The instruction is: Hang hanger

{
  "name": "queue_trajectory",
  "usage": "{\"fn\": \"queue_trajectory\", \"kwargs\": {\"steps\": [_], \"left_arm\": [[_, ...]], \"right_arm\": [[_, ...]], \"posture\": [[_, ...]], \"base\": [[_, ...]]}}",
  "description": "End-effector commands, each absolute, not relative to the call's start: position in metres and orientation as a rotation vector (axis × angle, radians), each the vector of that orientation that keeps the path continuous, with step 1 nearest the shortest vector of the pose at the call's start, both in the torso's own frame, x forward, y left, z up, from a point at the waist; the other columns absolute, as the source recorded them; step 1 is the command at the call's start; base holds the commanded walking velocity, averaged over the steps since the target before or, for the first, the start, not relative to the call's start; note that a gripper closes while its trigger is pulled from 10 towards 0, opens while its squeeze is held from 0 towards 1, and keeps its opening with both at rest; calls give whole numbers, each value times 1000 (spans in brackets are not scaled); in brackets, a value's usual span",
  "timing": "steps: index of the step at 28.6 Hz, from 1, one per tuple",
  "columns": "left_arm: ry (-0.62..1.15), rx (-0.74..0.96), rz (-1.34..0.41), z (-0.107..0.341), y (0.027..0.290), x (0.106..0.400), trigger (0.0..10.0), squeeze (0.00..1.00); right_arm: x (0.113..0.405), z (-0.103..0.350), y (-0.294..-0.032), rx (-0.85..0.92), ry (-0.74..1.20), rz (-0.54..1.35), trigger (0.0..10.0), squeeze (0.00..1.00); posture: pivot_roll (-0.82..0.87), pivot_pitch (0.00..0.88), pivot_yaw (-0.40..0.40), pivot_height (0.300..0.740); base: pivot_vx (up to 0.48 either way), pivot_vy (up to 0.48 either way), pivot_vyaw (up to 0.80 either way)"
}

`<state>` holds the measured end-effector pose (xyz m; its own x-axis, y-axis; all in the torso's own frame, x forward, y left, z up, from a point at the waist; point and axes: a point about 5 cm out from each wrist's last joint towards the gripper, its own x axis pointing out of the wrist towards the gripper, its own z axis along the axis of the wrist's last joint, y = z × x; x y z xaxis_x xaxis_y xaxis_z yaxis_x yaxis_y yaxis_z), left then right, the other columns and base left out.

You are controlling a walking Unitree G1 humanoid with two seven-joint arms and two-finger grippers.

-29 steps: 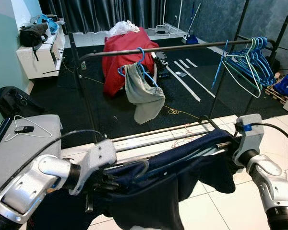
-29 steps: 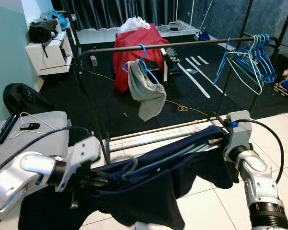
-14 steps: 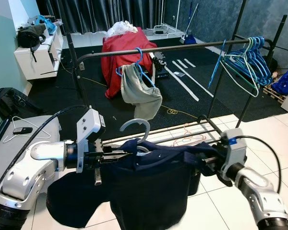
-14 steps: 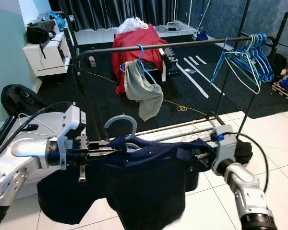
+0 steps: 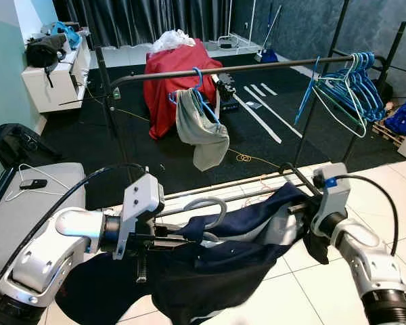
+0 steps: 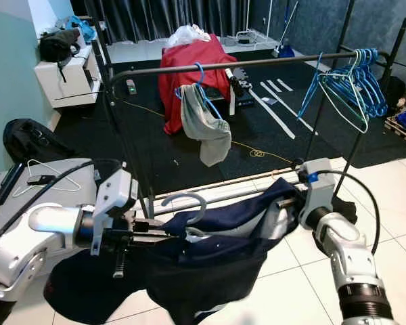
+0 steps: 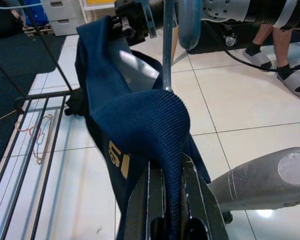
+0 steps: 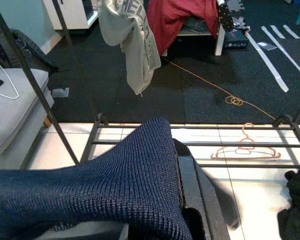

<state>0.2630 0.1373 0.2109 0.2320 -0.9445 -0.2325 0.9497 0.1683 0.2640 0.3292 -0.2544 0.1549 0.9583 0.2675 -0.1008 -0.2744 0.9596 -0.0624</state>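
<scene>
A navy garment on a pale blue hanger hangs stretched between my two grippers above the tiled floor. The hanger's hook stands up just right of my left gripper, which is shut on the garment's left end. My right gripper is shut on the garment's other end. In the left wrist view the navy cloth runs down between the fingers, with the hook beyond. The black rack rail crosses higher up, behind the garment.
A grey garment on a blue hanger hangs mid-rail and several blue hangers are bunched at its right end. The rack's base bars lie just ahead. A grey cushion is on the left. A person's feet are nearby.
My right gripper has moved a little, staying at about the same height. The hanger hook sits lower and further right than half a second ago.
</scene>
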Motion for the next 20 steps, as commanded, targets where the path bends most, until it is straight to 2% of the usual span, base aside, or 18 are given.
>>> {"fn": "queue_trajectory", "kwargs": {"steps": [1, 4, 7, 9, 11, 15, 20], "left_arm": [[-21, 364, -1312, 218, 144, 266, 0, 0], [-48, 397, -1176, 224, 154, 278, 0, 0], [-46, 411, -1152, 224, 156, 280, 0, 0], [67, 552, -1118, 208, 165, 284, 0, 0], [114, 607, -1110, 200, 167, 284, 0, 0], [142, 640, -1106, 196, 168, 284, 0, 0], [124, 608, -1101, 197, 159, 284, 0, 0]], "right_arm": [[327, 155, -270, -86, 93, 224, 0, 0], [322, 152, -285, -92, 105, 167, 0, 0], [321, 152, -286, -92, 104, 160, 0, 0], [321, 161, -297, -90, 54, 93, 0, 0], [321, 167, -300, -88, 21, 72, 0, 0], [321, 172, -302, -87, -2, 61, 0, 0], [324, 177, -292, -92, -26, 119, 0, 0]], "posture": [[-97, 51, 15, 740], [-93, 55, 15, 740], [-93, 55, 15, 740], [-98, 64, 21, 740], [-99, 65, 23, 740], [-102, 67, 23, 740], [-102, 71, 21, 740]], "base": [[0, 0, 0], [0, 0, 0], [0, 0, 0], [0, 0, 0], [0, 0, 0], [0, 0, 0], [0, 0, 0]]}}
